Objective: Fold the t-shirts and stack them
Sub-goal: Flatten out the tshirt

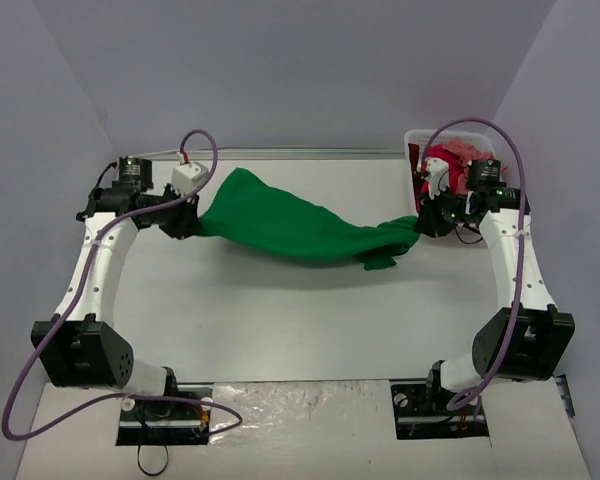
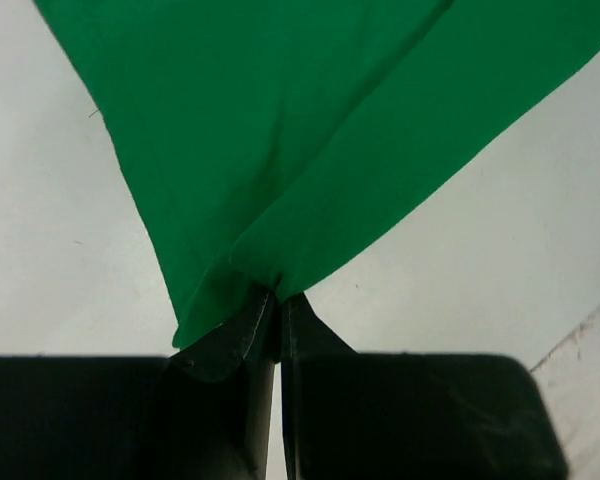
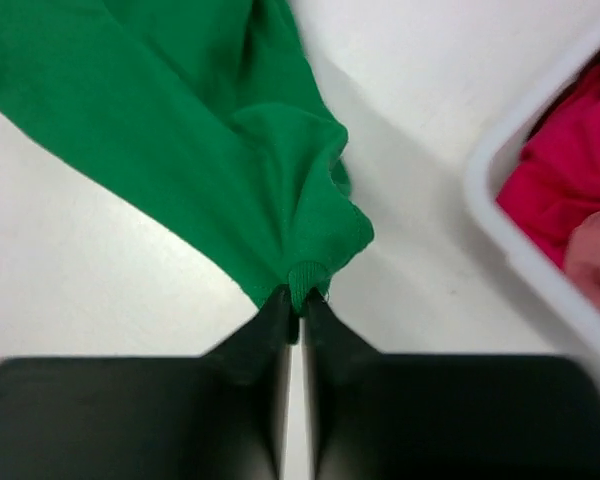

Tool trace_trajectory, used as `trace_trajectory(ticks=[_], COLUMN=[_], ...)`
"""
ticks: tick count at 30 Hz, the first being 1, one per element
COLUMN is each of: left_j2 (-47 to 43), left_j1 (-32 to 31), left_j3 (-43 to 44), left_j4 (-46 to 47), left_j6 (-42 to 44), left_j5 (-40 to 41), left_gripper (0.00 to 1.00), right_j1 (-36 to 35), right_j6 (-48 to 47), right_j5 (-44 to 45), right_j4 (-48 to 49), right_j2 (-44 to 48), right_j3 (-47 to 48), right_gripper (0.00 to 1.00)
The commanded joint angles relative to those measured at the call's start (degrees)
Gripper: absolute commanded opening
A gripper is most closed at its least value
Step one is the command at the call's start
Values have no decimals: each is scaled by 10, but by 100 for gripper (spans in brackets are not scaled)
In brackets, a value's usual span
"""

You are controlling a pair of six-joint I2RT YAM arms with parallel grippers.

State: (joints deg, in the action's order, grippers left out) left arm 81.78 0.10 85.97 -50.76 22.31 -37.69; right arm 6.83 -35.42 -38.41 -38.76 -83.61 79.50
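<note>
1. The flat white table (image 1: 280, 320) carries everything. The overhead view shows nearly all of it, while each wrist view catches only a bare patch.

2. The bright green cloth t-shirt (image 1: 290, 225) is stretched between the two arms across the far half of the table, sagging in the middle. From above I cannot tell how much of it touches the surface. A small bunched fold hangs low near its right end. Neither wrist view takes in the whole garment, which runs off the top of both.

3. The white plastic basket (image 1: 415, 137) sits at the far right corner, partly hidden behind the right arm from above. The right wrist view shows only a blurred stretch of its rim, close beside the green shirt's end.

4. Inside the basket lies crumpled crimson red cloth (image 1: 445, 160) with salmon pink cloth (image 1: 475, 150) beside it. They are too bunched to make out as separate shirts.

5. The left end effector (image 1: 187, 222) is clamped tight on the green shirt's left corner. Its own camera shows the cloth fanning out from between the pressed black fingers, which the overhead view does not resolve.

6. The right end effector (image 1: 425, 222) is pinched closed on a ribbed edge at the shirt's right end, just beside the basket. Only its wrist view shows that detail.
</note>
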Motion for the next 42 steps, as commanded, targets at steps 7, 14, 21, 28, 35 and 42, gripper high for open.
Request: trace_trajectory(ticks=[7,14,21,28,35,42], left_j2=[-64,-61,-59,-70,-83,-83], left_j1=[-51,-72,-64,-57,-55,-55], left_j3=[-178,-209,-223,-230,-235,-236], left_j4=[-71,-42,-14,-5,4,11], left_j6=[116,96,69,54,42,35], left_j5=[-43,-40,-44,-31,-20,-21], left_gripper=[2,2,2,2,2,2], right_j1=[4,-23,-176,-234,-215,-176], right_j6=[-122,-105,-95,-85,-108,-128], right_j5=[-14,-52,-61,-34,-11,8], right_j4=[-119,-120,-128,-127,-120,-112], right_j2=[18,-65,-209,-338,-323,-280], right_j3=[-36,50,122,188,167,102], right_gripper=[64,66,60,54,53,53])
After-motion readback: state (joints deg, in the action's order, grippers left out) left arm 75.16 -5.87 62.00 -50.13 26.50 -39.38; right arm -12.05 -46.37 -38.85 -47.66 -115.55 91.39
